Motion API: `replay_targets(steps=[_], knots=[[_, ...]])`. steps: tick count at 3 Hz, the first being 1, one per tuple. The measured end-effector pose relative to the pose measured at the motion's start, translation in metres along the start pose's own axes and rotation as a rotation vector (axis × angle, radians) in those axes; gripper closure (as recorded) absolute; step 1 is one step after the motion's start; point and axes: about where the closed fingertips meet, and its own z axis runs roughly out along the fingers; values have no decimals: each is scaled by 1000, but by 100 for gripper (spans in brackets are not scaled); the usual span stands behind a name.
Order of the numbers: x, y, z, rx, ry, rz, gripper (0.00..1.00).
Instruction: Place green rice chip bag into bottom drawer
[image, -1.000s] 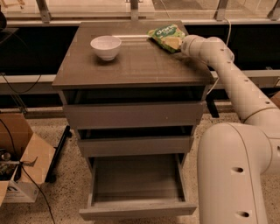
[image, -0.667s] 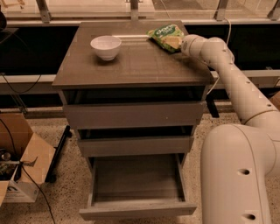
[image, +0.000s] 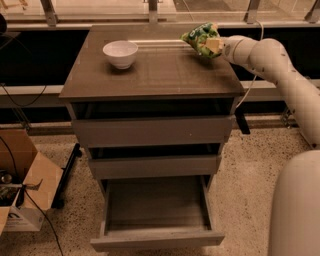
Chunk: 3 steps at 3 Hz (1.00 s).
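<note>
The green rice chip bag (image: 201, 38) is held up off the cabinet top at the back right corner, tilted. My gripper (image: 214, 46) is at the end of the white arm reaching in from the right and is shut on the bag's right side. The bottom drawer (image: 156, 239) of the grey cabinet is pulled open below, its flat grey floor bare. The two upper drawers (image: 152, 131) stand slightly open.
A white bowl (image: 120, 53) stands on the cabinet top (image: 150, 75) at the back left. A cardboard box (image: 20, 197) with cables sits on the floor at the left. My white base (image: 295, 210) fills the lower right. A railing runs behind the cabinet.
The bag was lying on the cabinet top; now it is lifted off the surface in my gripper and tilted upward.
</note>
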Motion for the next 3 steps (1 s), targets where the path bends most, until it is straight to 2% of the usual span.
replay_targets(steps=[1, 2, 3], knots=[[-38, -8, -77, 65, 8, -46, 100], [-39, 19, -139, 63, 100, -61, 100], [20, 58, -172, -3, 260, -32, 100]])
